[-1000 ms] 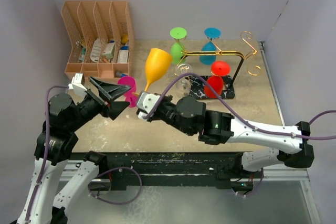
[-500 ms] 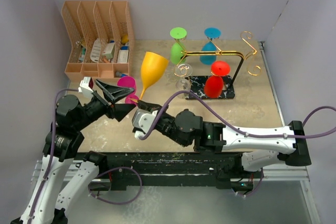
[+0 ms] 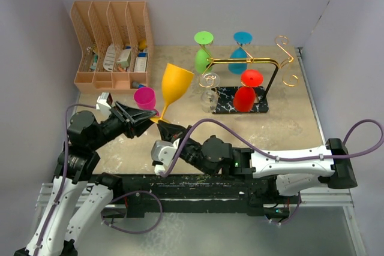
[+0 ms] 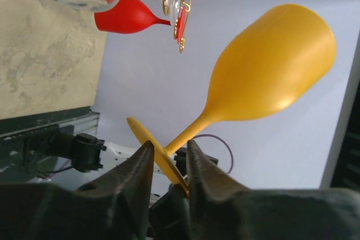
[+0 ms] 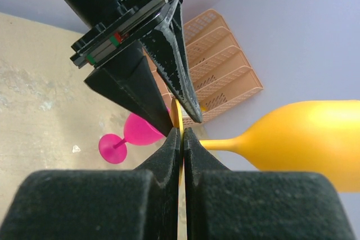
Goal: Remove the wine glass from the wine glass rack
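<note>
The wine glass (image 3: 177, 82) is yellow and hangs in the air, off the gold wine glass rack (image 3: 249, 61). My right gripper (image 3: 161, 126) is shut on the rim of its flat foot, the disc edge-on between the pads (image 5: 178, 133). My left gripper (image 3: 152, 120) comes in from the left, and its fingers close round the same foot and stem (image 4: 169, 147). The yellow bowl (image 4: 270, 66) points up and away. On the rack hang a green glass (image 3: 203, 58), a blue one (image 3: 240, 55), a red one (image 3: 246, 94) and a clear one (image 3: 209, 97).
A pink glass (image 3: 144, 96) stands upright on the table just behind the two grippers. An orange slotted organiser (image 3: 114, 40) with small items stands at the back left. The rack's black marbled base (image 3: 231, 101) sits at the back right. Walls close in on both sides.
My right gripper has carried the yellow glass nearer and to the left. My left gripper's fingers went from wide open to narrow around the glass's foot.
</note>
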`<control>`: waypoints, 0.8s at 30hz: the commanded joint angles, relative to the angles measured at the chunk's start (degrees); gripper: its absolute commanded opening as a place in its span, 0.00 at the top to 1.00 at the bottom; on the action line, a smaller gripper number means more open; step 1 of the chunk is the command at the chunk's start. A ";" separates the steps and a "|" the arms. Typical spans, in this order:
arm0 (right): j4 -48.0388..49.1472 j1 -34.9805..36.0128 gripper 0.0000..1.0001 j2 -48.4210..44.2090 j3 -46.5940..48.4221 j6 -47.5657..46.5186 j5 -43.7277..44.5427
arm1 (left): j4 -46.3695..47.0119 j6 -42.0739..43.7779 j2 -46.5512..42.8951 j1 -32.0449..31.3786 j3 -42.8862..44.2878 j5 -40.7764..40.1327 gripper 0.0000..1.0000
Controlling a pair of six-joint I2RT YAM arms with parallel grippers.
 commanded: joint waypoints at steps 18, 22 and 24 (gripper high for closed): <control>-22.42 4.95 0.45 -11.25 4.10 19.86 7.24 | 18.59 3.29 -6.77 -0.13 -12.70 -5.40 1.00; -39.62 4.95 0.47 -12.86 12.34 34.74 9.93 | 15.77 11.12 -13.15 -0.13 -14.06 -12.40 1.00; -48.23 5.00 0.49 -12.36 17.41 40.45 9.62 | 12.32 15.52 -17.16 -0.11 -14.26 -16.11 1.00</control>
